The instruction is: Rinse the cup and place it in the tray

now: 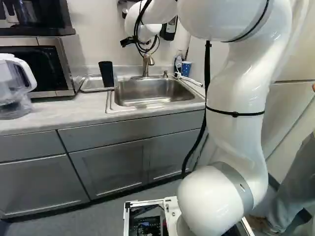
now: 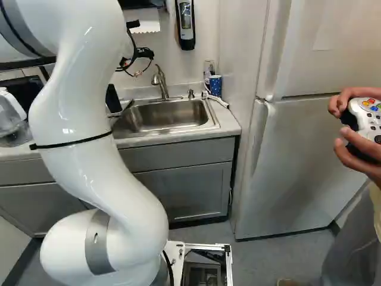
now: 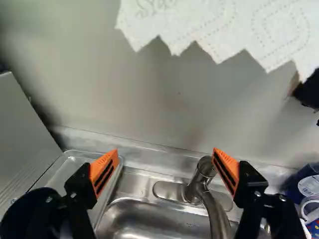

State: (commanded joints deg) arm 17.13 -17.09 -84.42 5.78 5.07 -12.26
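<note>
The cup (image 1: 107, 73) stands at the sink-side edge of the tray (image 1: 91, 84), presumably to drip there and not onto the counter (image 1: 49, 115), while the gripper (image 3: 165, 151) hangs empty with fingers spread wide, facing the tap (image 3: 200, 183), perhaps to work it.

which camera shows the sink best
The left base view: the sink shows whole there, with nothing across it. In the right base view the arm covers one edge; the wrist view shows only part.
</note>
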